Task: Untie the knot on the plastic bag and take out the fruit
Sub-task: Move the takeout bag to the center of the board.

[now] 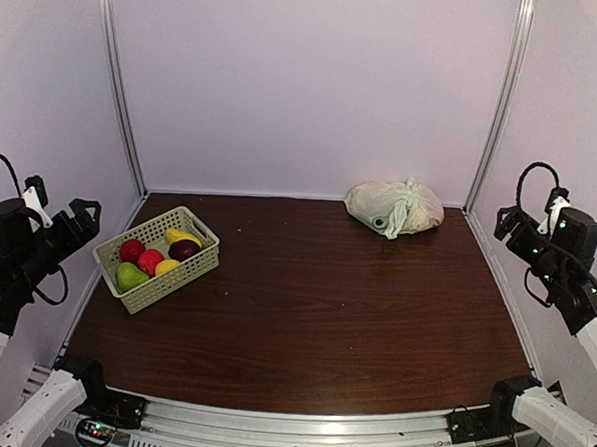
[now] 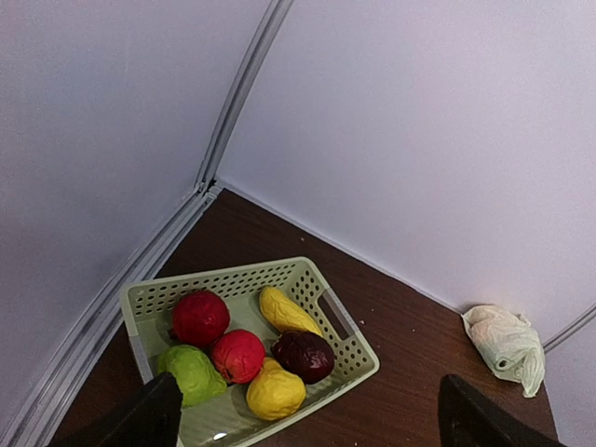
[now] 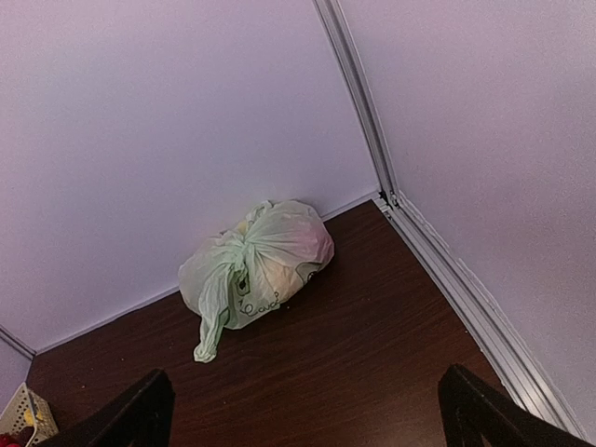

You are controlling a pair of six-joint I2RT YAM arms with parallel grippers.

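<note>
Far right corner of the dark table [image 1: 314,314]: the plastic bag [image 1: 394,209] lies slumped on its side close to the back wall, its long axis running left to right along that wall. The knot [image 3: 250,242] sits on the upper face of the bundle, tied. One loose strip of handle [image 3: 210,321] trails from it toward the near left and ends on the tabletop.

The fruit [image 3: 303,240] is sealed inside and shows only as a peach flush and a faint yellow patch through the film; separate pieces cannot be counted. The small grey printed marks [image 3: 250,296] are too small to read.

Both arms are raised at the table's side edges, touching nothing. The left gripper [image 2: 309,400] is held nearly level at the left edge with its fingers spread wide, facing a pale green slotted basket [image 1: 180,277] of red, yellow, green and dark purple pieces. The right gripper [image 3: 305,391], fingers equally wide apart and holding nothing, faces the bag from well apart. Only the fingertips show in either wrist view.
</note>
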